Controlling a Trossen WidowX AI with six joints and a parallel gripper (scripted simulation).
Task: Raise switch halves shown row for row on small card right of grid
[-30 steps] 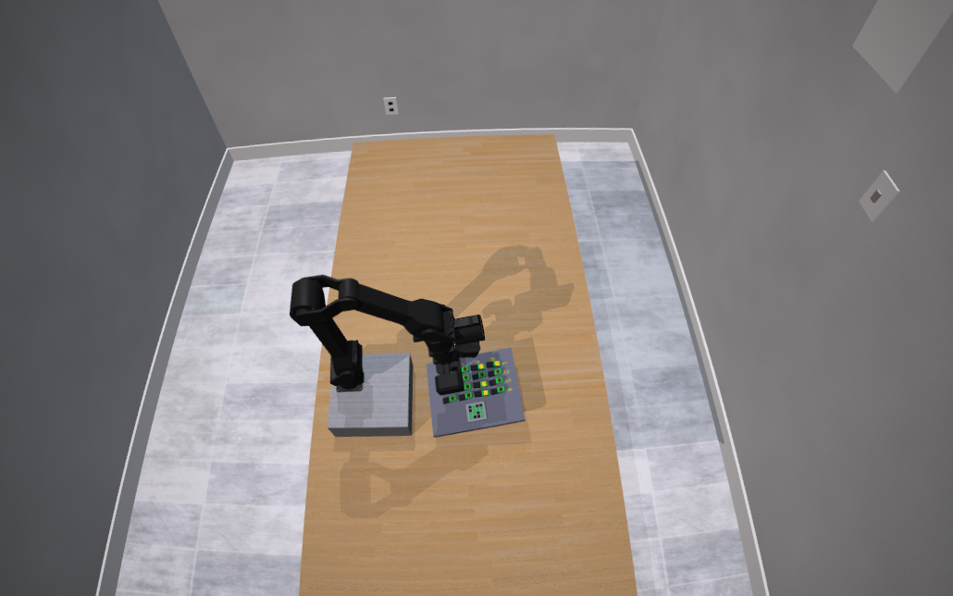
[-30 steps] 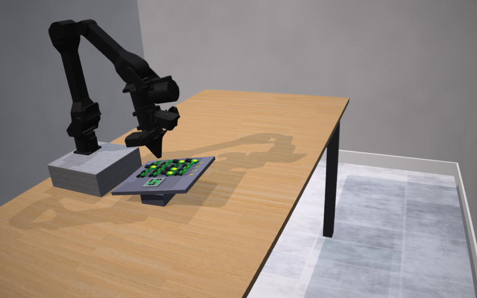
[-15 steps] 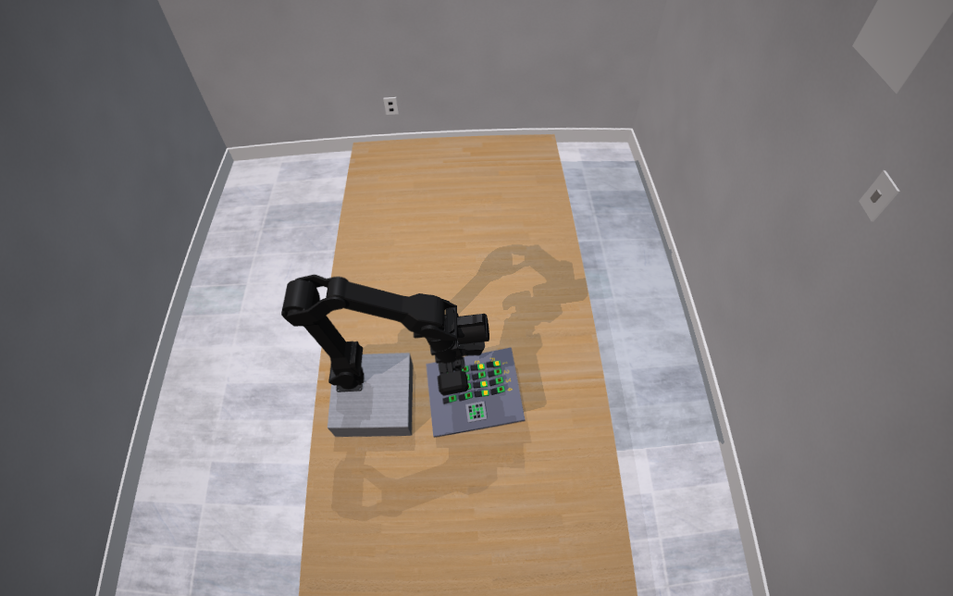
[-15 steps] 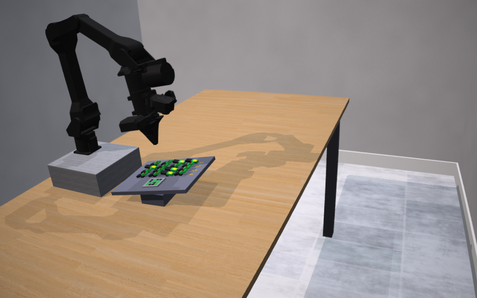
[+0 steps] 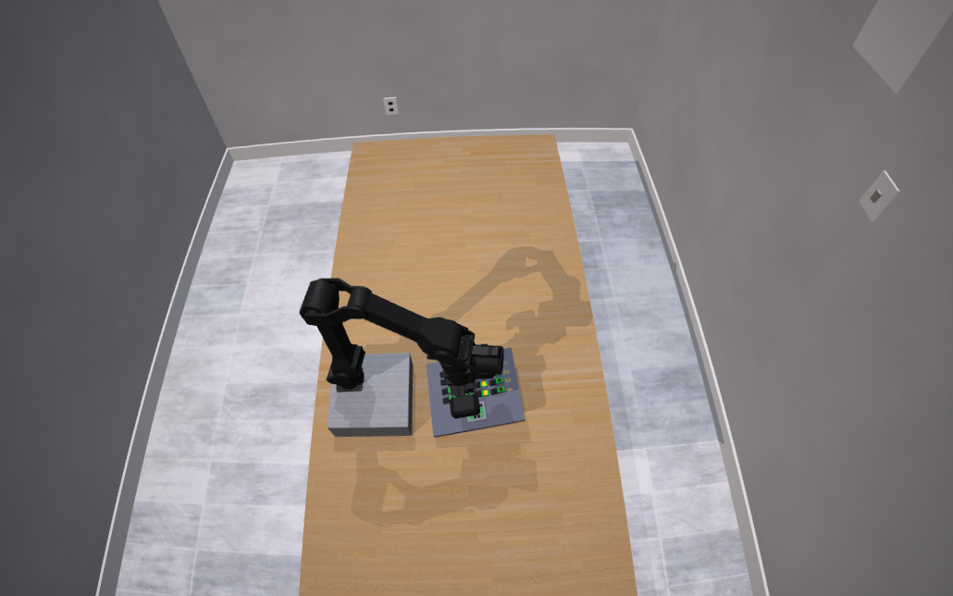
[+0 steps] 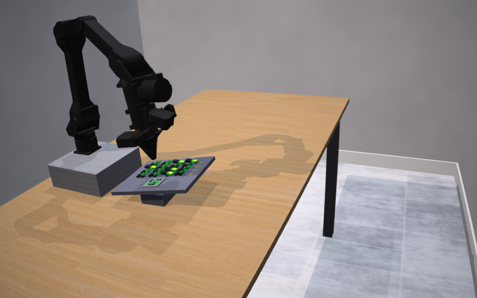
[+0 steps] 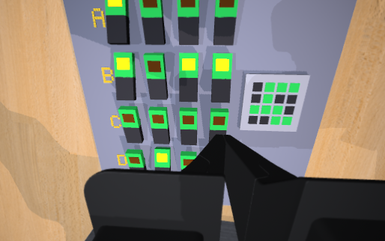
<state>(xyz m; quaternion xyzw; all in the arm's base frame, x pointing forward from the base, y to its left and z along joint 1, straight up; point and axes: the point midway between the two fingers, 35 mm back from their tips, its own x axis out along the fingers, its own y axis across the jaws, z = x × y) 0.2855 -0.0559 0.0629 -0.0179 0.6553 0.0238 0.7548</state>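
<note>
A grey panel [image 7: 210,75] holds a grid of rocker switches in rows A to D, each with a green far half and a dark grey near half. Lamps are lit yellow on the first switch of row A [image 7: 115,3], on the first, third and fourth of row B [image 7: 188,64], and on the second of row D [image 7: 162,157]. Row C lamps are all dark. The small card [image 7: 275,102] lies right of the grid. My gripper [image 7: 222,141] is shut and empty, its tip just above the near half of the fourth row C switch [image 7: 219,121]. It hides the fourth row D switch.
The panel [image 6: 165,176] stands tilted on a small pedestal on the wooden table, beside the grey block [image 6: 93,168] that carries the arm's base. The card also shows in the exterior view [image 6: 153,181]. The table edge runs to the right.
</note>
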